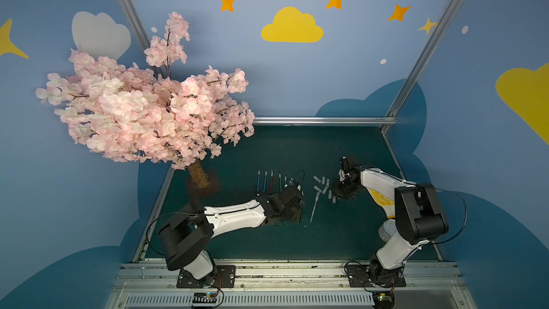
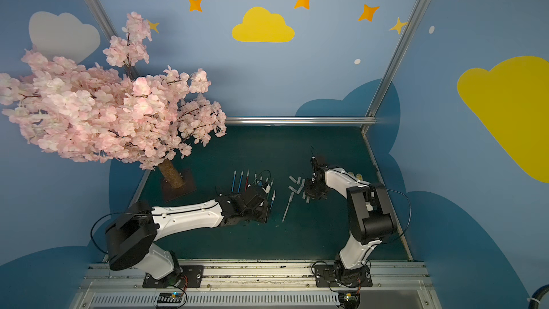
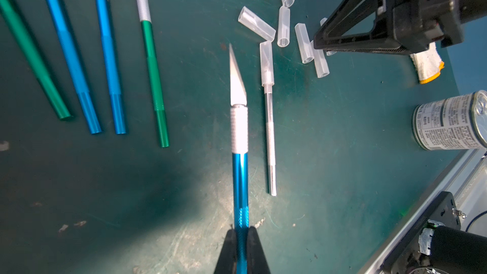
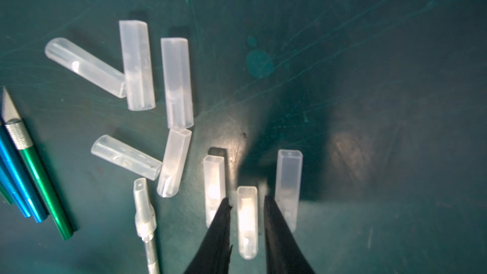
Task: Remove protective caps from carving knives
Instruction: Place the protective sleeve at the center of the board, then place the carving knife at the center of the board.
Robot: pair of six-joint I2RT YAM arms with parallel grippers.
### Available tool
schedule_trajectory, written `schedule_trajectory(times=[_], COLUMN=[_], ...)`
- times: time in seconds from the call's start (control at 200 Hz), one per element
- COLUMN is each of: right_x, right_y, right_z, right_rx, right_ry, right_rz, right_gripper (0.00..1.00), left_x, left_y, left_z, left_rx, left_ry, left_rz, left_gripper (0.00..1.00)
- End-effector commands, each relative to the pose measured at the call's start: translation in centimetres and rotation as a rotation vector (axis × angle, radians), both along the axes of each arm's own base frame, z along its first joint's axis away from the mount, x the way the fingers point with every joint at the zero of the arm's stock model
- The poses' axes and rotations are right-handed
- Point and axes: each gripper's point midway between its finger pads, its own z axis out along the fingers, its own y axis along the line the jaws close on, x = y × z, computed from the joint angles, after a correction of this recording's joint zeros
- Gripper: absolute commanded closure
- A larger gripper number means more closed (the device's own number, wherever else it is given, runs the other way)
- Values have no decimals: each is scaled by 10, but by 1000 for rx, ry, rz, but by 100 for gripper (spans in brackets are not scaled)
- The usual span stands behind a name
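My left gripper is shut on the handle of a blue carving knife whose blade is bare, held low over the green mat. My right gripper is open, fingers straddling one loose protective cap that lies on the mat with a gap on each side. Several more caps lie scattered beside it, seen as a cluster in a top view. A whitish knife still wears its cap. Several uncapped blue, green and red knives lie in a row behind my left gripper.
A pink blossom tree on a brown base overhangs the mat's back left. A tin can and a white cloth sit near the right arm. An aluminium rail borders the mat's front edge.
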Motion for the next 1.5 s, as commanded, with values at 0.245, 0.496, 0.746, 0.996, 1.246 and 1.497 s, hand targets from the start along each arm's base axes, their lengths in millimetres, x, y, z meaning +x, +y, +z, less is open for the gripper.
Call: schedule_trajectory(times=[0.245, 0.496, 0.746, 0.996, 1.246, 1.497], right_x=[-9, -23, -43, -59, -70, -76], right_y=[2, 12, 26, 41, 42, 38], right_z=[25, 50, 76, 106, 120, 124], right_rx=[11, 59, 136, 246, 282, 274], right_ry=[-36, -113, -193, -274, -314, -331], right_rz=[34, 74, 127, 202, 220, 228], right_gripper=[75, 70, 57, 30, 2, 2], left_x=[10, 19, 38, 51, 64, 75], left_y=[-6, -7, -5, -7, -14, -14], left_z=[6, 4, -4, -20, -25, -35], left_rx=[-6, 20, 61, 103, 127, 155], left_ry=[3, 19, 33, 67, 72, 88], left_rz=[-4, -6, 40, 45, 29, 50], left_gripper=[92, 92, 92, 92, 92, 92])
